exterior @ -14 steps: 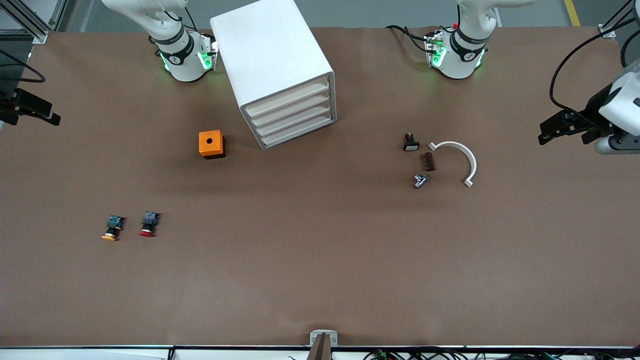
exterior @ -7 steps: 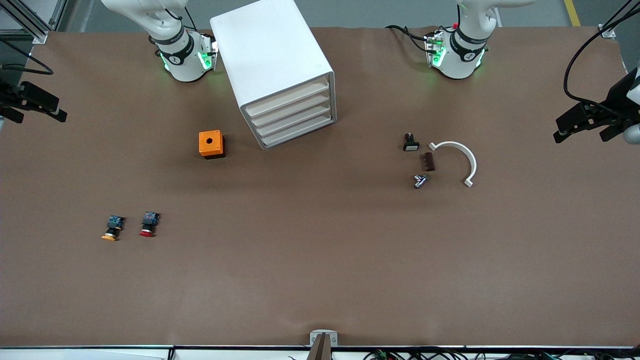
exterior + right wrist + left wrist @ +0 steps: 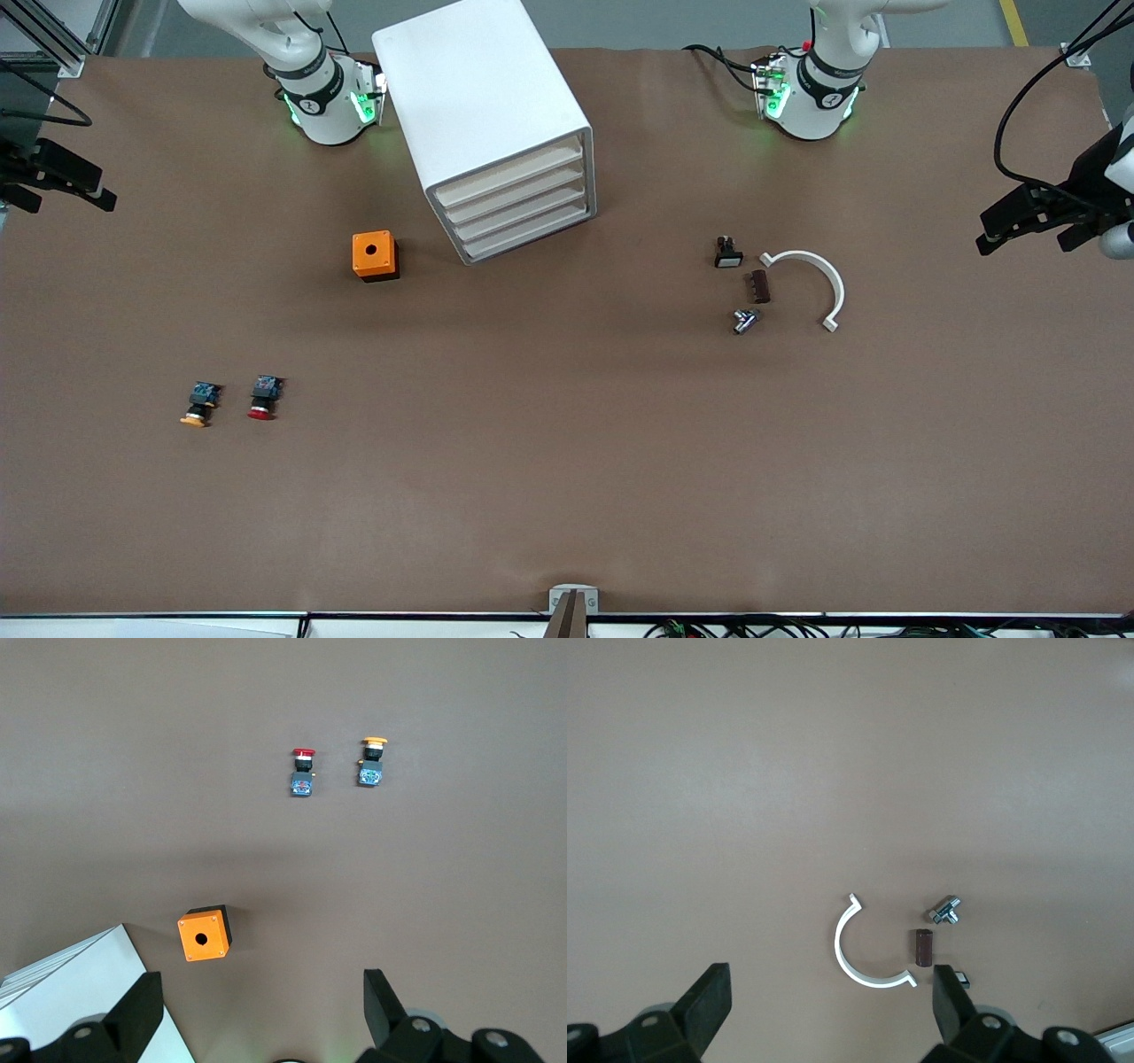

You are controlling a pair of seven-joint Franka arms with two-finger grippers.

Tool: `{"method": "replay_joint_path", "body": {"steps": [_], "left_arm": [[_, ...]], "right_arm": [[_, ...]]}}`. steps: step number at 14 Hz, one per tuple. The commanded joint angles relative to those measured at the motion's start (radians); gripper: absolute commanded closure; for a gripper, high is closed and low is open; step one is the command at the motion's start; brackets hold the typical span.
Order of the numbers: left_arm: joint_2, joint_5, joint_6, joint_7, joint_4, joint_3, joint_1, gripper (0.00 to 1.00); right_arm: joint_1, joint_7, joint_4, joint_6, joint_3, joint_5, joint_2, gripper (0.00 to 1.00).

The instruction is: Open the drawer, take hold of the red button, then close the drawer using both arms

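The white cabinet (image 3: 483, 106) stands between the two arm bases, and its corner shows in the right wrist view (image 3: 80, 997). Its uppermost drawer (image 3: 512, 174) is shut, like the three below it. The red-capped button (image 3: 263, 397) lies on the brown table toward the right arm's end, beside a yellow-capped button (image 3: 199, 404). Both show in the right wrist view, the red one (image 3: 302, 771) and the yellow one (image 3: 371, 762). My right gripper (image 3: 66, 202) (image 3: 261, 985) hangs open and empty over the table's edge at its end. My left gripper (image 3: 1023, 241) (image 3: 830, 979) hangs open and empty over its own end.
An orange cube with a hole (image 3: 374, 255) (image 3: 205, 935) sits beside the cabinet. Toward the left arm's end lie a white curved piece (image 3: 834, 276) (image 3: 864, 948), a brown block (image 3: 758, 286) (image 3: 923, 948), a small metal part (image 3: 745, 320) (image 3: 945, 911) and a small black switch (image 3: 727, 252).
My left gripper has pulled back toward its end of the table. My right gripper has shifted slightly at its edge. Nothing on the table has moved.
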Motion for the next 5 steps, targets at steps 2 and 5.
{"method": "replay_joint_path", "body": {"steps": [2,5], "left_arm": [[0.007,0.013,-0.02,-0.013,0.018,0.0,-0.008,0.0],[0.005,0.013,-0.02,-0.011,0.018,0.0,-0.008,0.0]], "right_arm": [[0.017,-0.028,-0.029,0.023,-0.007,-0.055,-0.03,0.0],[0.01,-0.047,-0.027,0.023,-0.007,-0.062,-0.03,0.0]]}}
